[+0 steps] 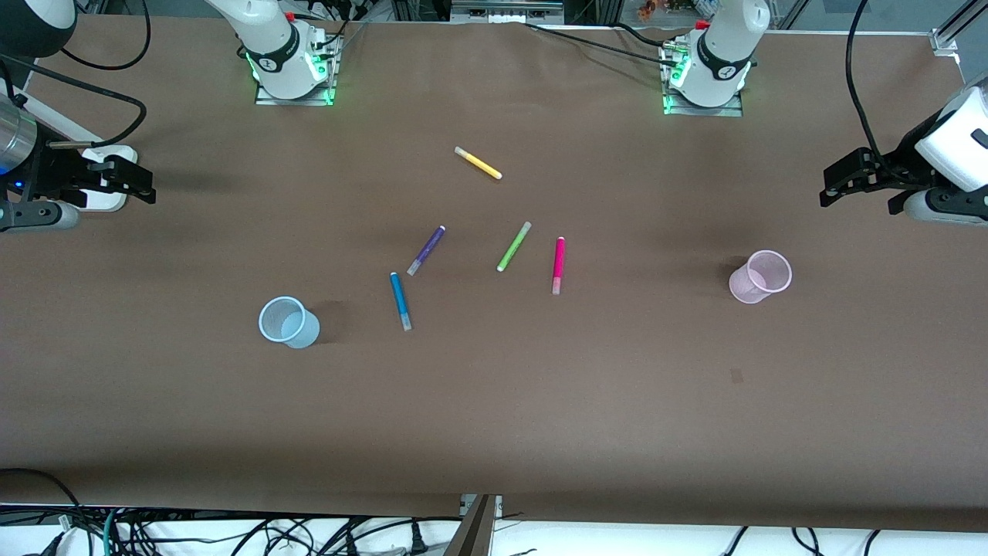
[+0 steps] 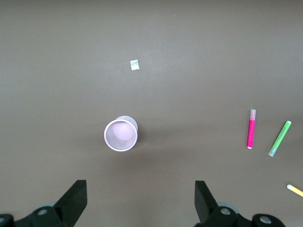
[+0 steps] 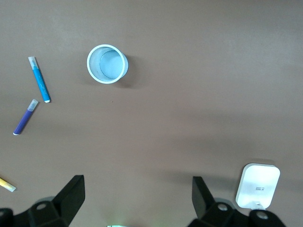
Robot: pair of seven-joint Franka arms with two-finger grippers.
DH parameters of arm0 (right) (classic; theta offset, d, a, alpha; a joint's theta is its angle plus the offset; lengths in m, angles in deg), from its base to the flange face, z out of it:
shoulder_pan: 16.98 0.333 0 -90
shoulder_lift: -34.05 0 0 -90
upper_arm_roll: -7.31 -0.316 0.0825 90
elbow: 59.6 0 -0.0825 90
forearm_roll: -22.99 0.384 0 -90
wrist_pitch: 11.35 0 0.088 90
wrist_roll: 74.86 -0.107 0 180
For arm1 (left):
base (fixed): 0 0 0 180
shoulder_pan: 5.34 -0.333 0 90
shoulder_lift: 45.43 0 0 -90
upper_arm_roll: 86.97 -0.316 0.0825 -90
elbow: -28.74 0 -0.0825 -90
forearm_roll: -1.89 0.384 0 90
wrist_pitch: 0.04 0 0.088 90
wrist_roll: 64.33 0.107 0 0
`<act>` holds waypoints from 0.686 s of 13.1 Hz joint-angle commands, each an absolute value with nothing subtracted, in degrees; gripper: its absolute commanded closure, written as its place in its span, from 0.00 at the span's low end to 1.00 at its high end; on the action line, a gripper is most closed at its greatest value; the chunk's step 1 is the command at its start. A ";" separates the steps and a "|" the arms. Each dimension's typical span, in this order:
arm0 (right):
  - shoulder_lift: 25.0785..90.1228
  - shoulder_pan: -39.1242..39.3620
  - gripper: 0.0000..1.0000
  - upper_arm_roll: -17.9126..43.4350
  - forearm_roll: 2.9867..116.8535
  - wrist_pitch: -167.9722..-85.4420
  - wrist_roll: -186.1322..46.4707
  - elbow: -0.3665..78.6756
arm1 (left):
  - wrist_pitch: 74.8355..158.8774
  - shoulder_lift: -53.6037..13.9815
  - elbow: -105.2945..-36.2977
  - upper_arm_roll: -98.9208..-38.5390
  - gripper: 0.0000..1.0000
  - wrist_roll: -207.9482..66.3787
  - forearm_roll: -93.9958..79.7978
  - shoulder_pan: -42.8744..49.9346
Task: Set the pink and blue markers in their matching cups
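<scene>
The pink marker (image 1: 558,264) lies mid-table; it also shows in the left wrist view (image 2: 251,128). The blue marker (image 1: 400,300) lies nearer the front camera, beside the pale blue cup (image 1: 288,322); both show in the right wrist view, marker (image 3: 40,79) and cup (image 3: 107,64). The pale pink cup (image 1: 761,276) stands toward the left arm's end and shows in the left wrist view (image 2: 121,134). My left gripper (image 1: 845,188) (image 2: 140,198) is open and empty, high at its end of the table. My right gripper (image 1: 133,184) (image 3: 138,196) is open and empty, high at its end.
A purple pen (image 1: 426,250), a lime-green pen (image 1: 514,245) and a yellow pen (image 1: 478,163) lie among the markers. A white box (image 3: 258,186) sits under the right gripper at the table's edge. A small paper scrap (image 2: 135,65) lies near the pink cup.
</scene>
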State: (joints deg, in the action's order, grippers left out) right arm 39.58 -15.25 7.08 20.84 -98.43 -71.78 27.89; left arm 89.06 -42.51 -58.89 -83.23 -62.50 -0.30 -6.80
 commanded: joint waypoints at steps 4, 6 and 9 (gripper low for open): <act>40.29 -15.49 0.00 6.96 21.58 -97.92 -70.91 26.27 | 87.50 -41.39 -56.60 -83.01 0.00 -61.43 -1.01 -7.10; 40.29 -15.49 0.00 6.96 21.58 -97.92 -70.91 26.27 | 87.50 -41.30 -56.69 -83.36 0.00 -61.43 -1.71 -7.19; 40.29 -15.49 0.00 6.96 21.58 -97.92 -70.91 26.27 | 86.44 -40.25 -56.69 -82.75 0.00 -61.52 -1.36 -6.84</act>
State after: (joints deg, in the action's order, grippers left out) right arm 39.58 -15.25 7.08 20.84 -98.43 -71.77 27.89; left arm 88.12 -41.72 -58.72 -83.12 -62.50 -0.30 -6.79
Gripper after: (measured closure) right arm 0.000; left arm 0.000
